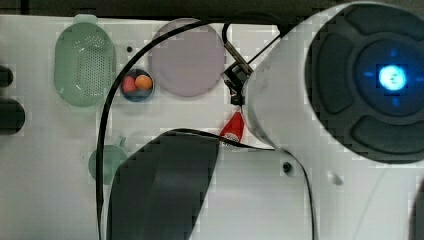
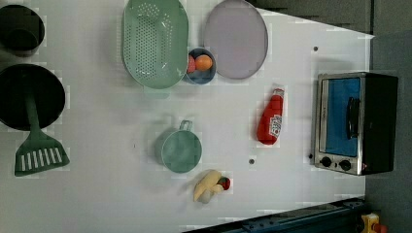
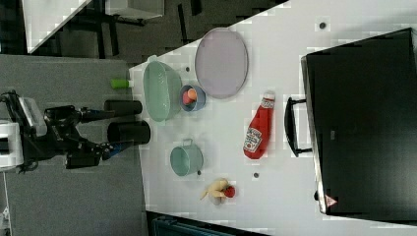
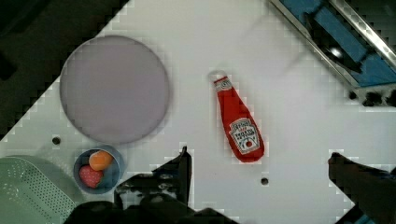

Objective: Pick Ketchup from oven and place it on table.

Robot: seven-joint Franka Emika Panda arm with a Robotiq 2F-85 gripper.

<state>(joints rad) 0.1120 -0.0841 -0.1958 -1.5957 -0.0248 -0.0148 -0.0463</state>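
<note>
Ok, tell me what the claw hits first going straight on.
Likely bare table: the open claw points down just below the lying Ketchup. Depth is unclear.

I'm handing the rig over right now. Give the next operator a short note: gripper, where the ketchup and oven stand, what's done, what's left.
Gripper: open, empty, above the table, clear of the bottle.
Ketchup: lying on its side on the table, between the lilac plate and the oven, touching neither.
Oven: door shut, nothing visible through the glass.
Done: ketchup is out of the oven and resting on the table, released.
Left: nothing apparent for the task; if anything, pull the arm away. The bottle lies flat rather than upright, so confirm that is acceptable.
</note>
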